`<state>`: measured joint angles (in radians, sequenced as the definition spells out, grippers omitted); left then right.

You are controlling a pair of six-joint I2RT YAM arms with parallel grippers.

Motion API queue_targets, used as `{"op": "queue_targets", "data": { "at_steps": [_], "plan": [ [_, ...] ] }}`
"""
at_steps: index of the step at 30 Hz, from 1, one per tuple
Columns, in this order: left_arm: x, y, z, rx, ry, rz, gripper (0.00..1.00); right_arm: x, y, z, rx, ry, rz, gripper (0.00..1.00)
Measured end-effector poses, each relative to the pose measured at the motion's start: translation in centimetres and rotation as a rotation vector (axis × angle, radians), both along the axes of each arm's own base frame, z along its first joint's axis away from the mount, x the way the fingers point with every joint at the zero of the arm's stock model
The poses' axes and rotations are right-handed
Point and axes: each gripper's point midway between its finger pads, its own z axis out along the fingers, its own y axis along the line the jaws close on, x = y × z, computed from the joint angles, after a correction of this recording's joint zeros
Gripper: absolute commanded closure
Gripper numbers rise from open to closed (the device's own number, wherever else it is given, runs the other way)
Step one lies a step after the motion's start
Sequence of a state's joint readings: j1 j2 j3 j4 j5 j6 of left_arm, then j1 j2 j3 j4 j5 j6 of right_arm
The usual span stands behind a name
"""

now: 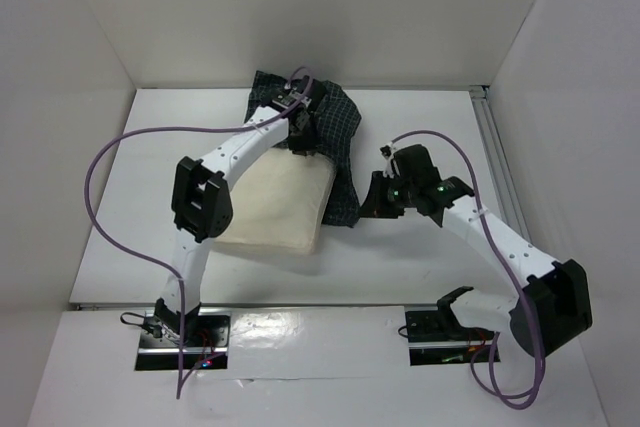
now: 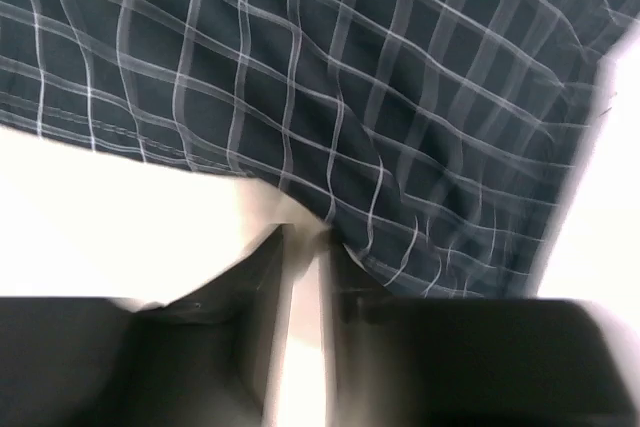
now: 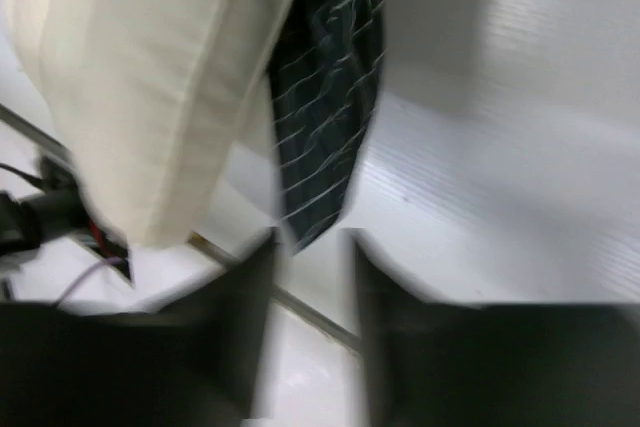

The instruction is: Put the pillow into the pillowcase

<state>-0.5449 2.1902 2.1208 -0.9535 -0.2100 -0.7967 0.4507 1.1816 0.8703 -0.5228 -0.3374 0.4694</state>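
Top external view: the pillow (image 1: pixel 275 205) is seen lying flat near the middle of the table (image 1: pixel 150 147), with its near end left bare. The pillowcase (image 1: pixel 335 127) is bunched over the pillow's far end, at 12 to 1 o'clock from the pillow's centre. A strip of the fabric is draped down the pillow's 3 o'clock edge. Whether the far end of the pillow is actually inside the opening cannot be told. The left gripper (image 1: pixel 303 139) is placed over the bunched fabric at the pillow's far edge. The right gripper (image 1: pixel 368 202) is set just at 3 o'clock of the draped strip.

In the left wrist view, the left gripper (image 2: pixel 307 239) is shown with its jaws parted by a narrow slit. Only a pale surface is seen through the slit, and nothing is pinched. The hem of the checked fabric is found right at the fingertips, at 12 o'clock, and cream pillow is shown at 9 o'clock.

In the right wrist view, which is blurred, the right gripper (image 3: pixel 312 239) is shown slightly open. White table is visible through the gap and nothing is gripped. A pointed corner of the pillowcase (image 3: pixel 325 117) is seen just at 12 o'clock of the gap, and the pillow (image 3: pixel 150 77) is seen beside it at 10 o'clock.
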Motion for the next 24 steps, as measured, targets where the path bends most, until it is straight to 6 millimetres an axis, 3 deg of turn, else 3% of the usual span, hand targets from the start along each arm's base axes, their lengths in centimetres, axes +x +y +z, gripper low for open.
{"op": "queue_targets", "data": {
  "at_steps": [2, 3, 4, 7, 10, 13, 17, 18, 21, 22, 24],
  "plan": [
    [0.0, -0.6, 0.1, -0.006, -0.02, -0.039, 0.4, -0.3, -0.5, -0.4, -0.032, 0.033, -0.014, 0.31],
    [-0.3, -0.7, 0.1, -0.008, -0.021, -0.058, 0.29, -0.3, -0.7, -0.6, -0.05, 0.051, -0.023, 0.27],
    [-1.0, -0.9, 0.0, -0.007, -0.015, -0.085, 0.24, -0.1, -0.9, -0.5, -0.069, 0.058, -0.031, 0.26],
    [-3.2, -0.4, 0.8, -0.007, 0.001, -0.14, 0.19, 1.4, -1.1, 0.5, -0.111, 0.042, -0.059, 0.19],
    [-5.3, 0.7, 3.7, -0.013, -0.023, -0.174, 0.18, 3.5, -0.2, 2.3, -0.143, -0.02, -0.073, 0.12],
    [-6.4, 3.1, 8.4, -0.051, -0.108, -0.16, 0.19, 4.7, 3.2, 3.4, -0.17, -0.074, -0.022, 0.04],
    [-5.9, 10.9, 13.9, -0.089, -0.241, -0.003, 0.2, 4.4, 10.1, 1.8, -0.203, -0.091, 0.101, 0.04],
    [-5.6, 13.2, 14.8, -0.091, -0.27, 0.051, 0.2, 4.0, 11.8, 0.8, -0.209, -0.086, 0.131, 0.07],
    [-5.7, 17.8, 15.7, -0.085, -0.301, 0.162, 0.2, 2.6, 14.5, -3.4, -0.258, -0.04, 0.201, 0.83],
    [-5.9, 18.3, 15.5, -0.087, -0.297, 0.174, 0.2, 2.4, 14.6, -4.9, -0.283, -0.021, 0.202, 1.0],
    [-6.1, 18.3, 14.7, -0.097, -0.274, 0.169, 0.2, 2.9, 13.9, -7.0, -0.315, 0.01, 0.18, 1.0]
  ]
}}
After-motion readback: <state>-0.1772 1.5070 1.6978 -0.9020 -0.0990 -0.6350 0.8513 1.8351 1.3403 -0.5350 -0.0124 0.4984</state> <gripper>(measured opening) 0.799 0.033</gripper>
